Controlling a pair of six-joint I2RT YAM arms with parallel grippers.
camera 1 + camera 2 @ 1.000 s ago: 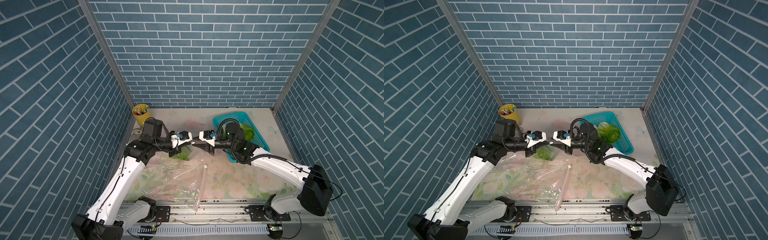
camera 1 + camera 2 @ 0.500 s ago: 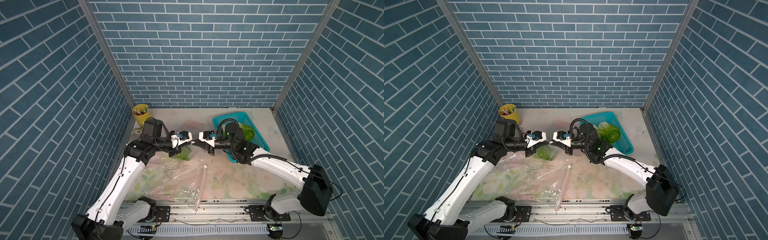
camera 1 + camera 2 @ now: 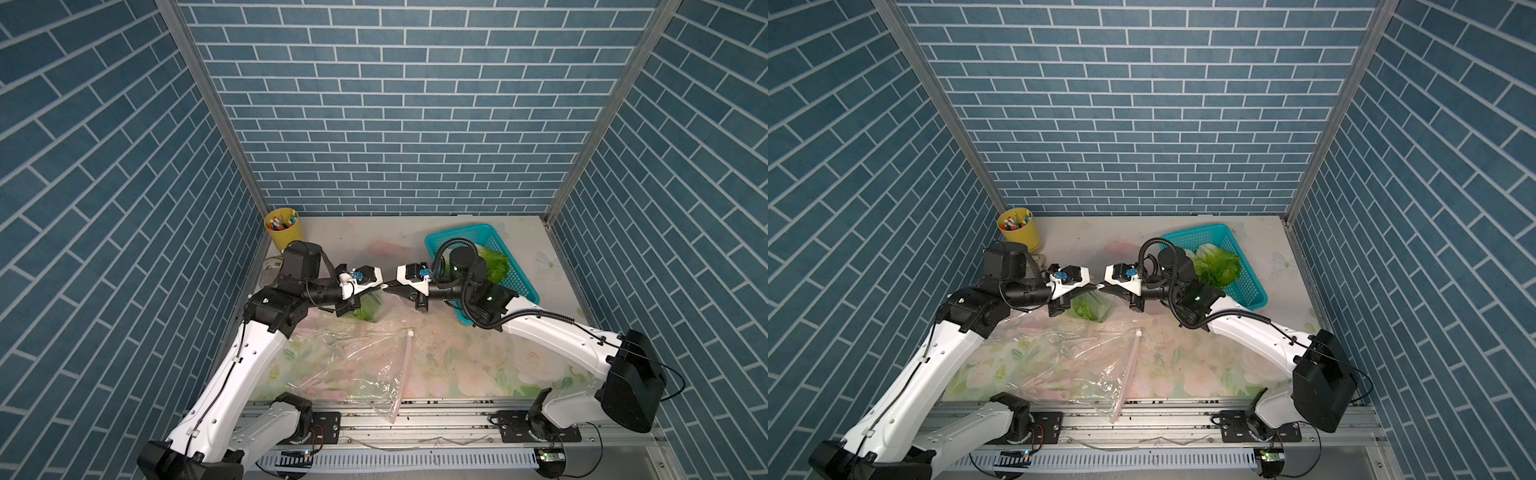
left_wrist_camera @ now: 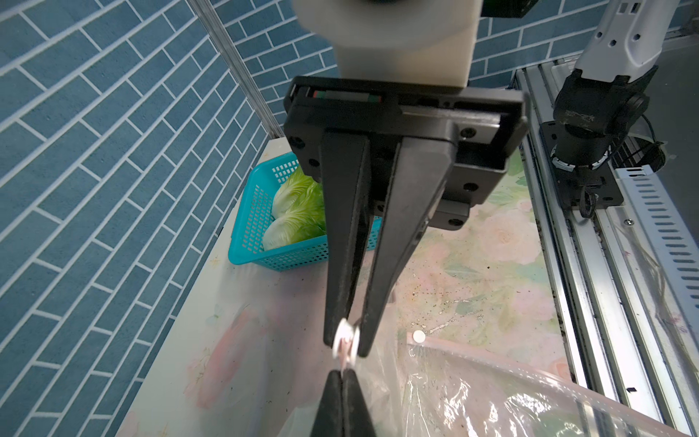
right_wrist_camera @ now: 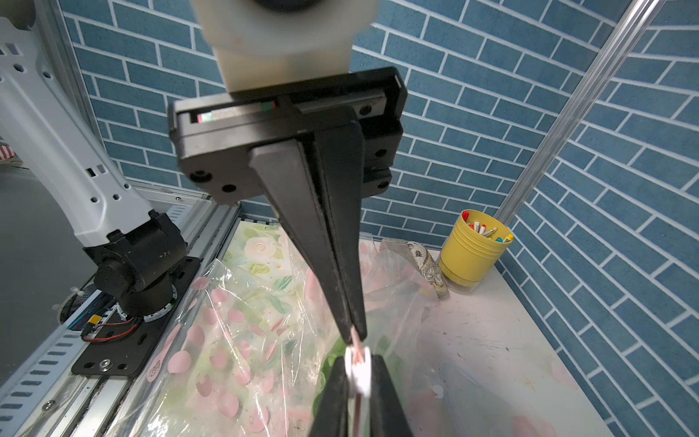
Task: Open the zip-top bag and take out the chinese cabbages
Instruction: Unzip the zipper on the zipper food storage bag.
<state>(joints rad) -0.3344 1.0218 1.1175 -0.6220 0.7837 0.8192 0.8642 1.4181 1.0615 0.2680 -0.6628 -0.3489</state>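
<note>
My two grippers meet tip to tip above the table's middle. The left gripper [image 3: 380, 286] [image 4: 342, 372] [image 5: 353, 332] is shut on the pink zip edge of the clear zip-top bag [image 3: 376, 305] [image 3: 1096, 303]. The right gripper [image 3: 387, 288] [image 4: 346, 340] [image 5: 358, 363] is shut on the bag's white slider [image 4: 341, 336] [image 5: 359, 372]. One of the chinese cabbages [image 3: 365, 309] [image 3: 1087, 308] hangs inside the bag below the tips. Two more cabbages [image 4: 295, 196] [image 4: 293, 229] [image 3: 1217, 266] lie in the teal basket [image 3: 461, 232] [image 3: 1196, 230] [image 4: 287, 257].
More clear plastic with a pink zip strip [image 3: 404, 365] [image 3: 1130, 370] lies flat toward the front rail [image 3: 436, 417]. A yellow pen cup [image 3: 283, 228] [image 5: 472, 253] stands in the back left corner, with a small patterned object [image 5: 425, 265] beside it. Brick walls close three sides.
The right gripper's jaws have closed onto the white slider. The left gripper has kept its hold on the bag edge, and both arms have stayed about where they were.
</note>
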